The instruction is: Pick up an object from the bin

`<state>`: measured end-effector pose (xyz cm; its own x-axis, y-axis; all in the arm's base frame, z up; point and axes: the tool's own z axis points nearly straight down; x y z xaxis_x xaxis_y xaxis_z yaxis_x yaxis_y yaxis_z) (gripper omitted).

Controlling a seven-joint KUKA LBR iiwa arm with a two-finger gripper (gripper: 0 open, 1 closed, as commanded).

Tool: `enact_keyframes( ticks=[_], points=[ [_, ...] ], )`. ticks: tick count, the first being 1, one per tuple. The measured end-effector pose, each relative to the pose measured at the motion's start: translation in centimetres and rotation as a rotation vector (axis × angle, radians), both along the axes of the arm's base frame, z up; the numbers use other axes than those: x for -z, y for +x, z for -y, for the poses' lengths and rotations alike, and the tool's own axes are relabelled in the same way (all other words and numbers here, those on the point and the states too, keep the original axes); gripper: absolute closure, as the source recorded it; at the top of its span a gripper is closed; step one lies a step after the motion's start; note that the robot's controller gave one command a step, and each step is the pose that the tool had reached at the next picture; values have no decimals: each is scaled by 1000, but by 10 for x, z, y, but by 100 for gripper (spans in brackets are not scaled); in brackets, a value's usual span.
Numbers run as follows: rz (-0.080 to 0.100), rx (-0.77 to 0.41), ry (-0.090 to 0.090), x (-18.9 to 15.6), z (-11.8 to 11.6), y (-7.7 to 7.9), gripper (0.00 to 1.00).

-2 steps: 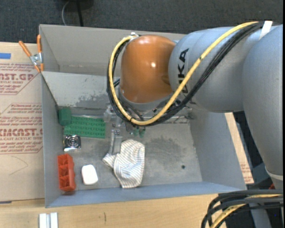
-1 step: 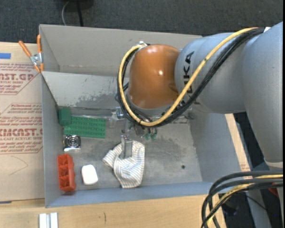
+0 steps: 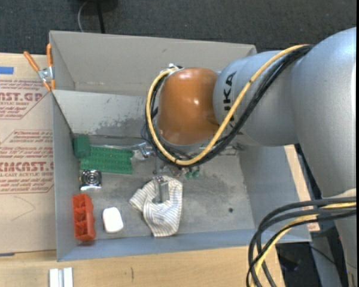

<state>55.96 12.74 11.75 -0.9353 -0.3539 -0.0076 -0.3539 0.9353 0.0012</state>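
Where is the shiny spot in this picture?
In the camera view, a glint of light sits on the robot's orange cover; the grey arm has a softer sheen; the striped cloth under the gripper looks dull.

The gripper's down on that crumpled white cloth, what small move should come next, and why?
Probably a short straight lift. The gripper sits on the upper part of the white striped cloth near the bin's front wall; whether it has a grip can't be seen, and a small rise would show if the cloth follows.
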Motion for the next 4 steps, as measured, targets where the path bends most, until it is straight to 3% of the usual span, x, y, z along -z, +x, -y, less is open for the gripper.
enact_keyframes(
  ticks=[1, 2, 3, 4],
  points=[
    [-5, -67, -1, 36, 27, -14, 0],
    [5, -265, 1, 46, 52, 2, 100],
    [5, -264, 1, 46, 52, 2, 100],
    [9, -246, 3, -88, 49, 8, 100]
  ],
)
